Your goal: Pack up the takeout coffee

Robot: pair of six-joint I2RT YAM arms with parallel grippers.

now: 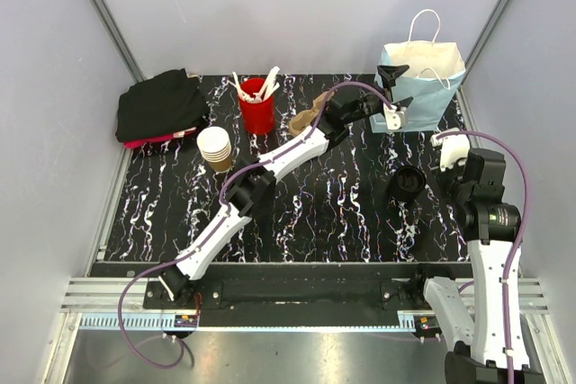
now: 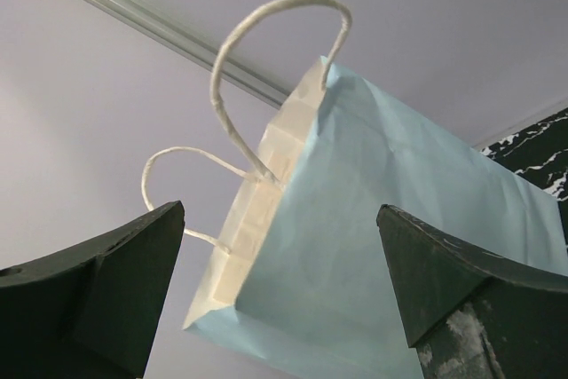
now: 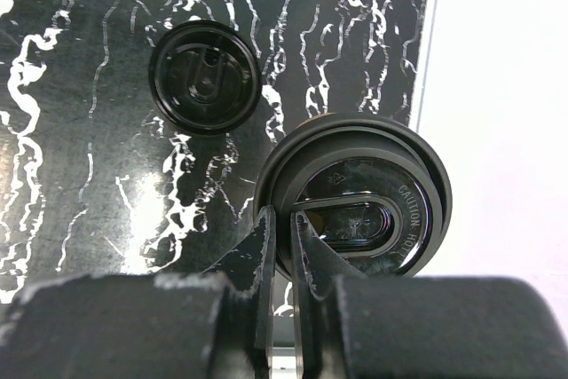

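The worktop (image 1: 342, 222) is black with white marble-like veining and takes up the middle of the enclosure. Plain pale grey panels close it in: a back wall (image 1: 297, 6), a left wall (image 1: 45, 132) and a right wall (image 1: 549, 87). Slanting aluminium posts (image 1: 106, 17) mark the two back corners. Along the worktop's near edge runs a black plate (image 1: 297, 290) flanked by ribbed aluminium rails (image 1: 108, 294), with brushed sheet metal (image 1: 297, 357) below. The light is even and soft, with dull glare on the veined surface.
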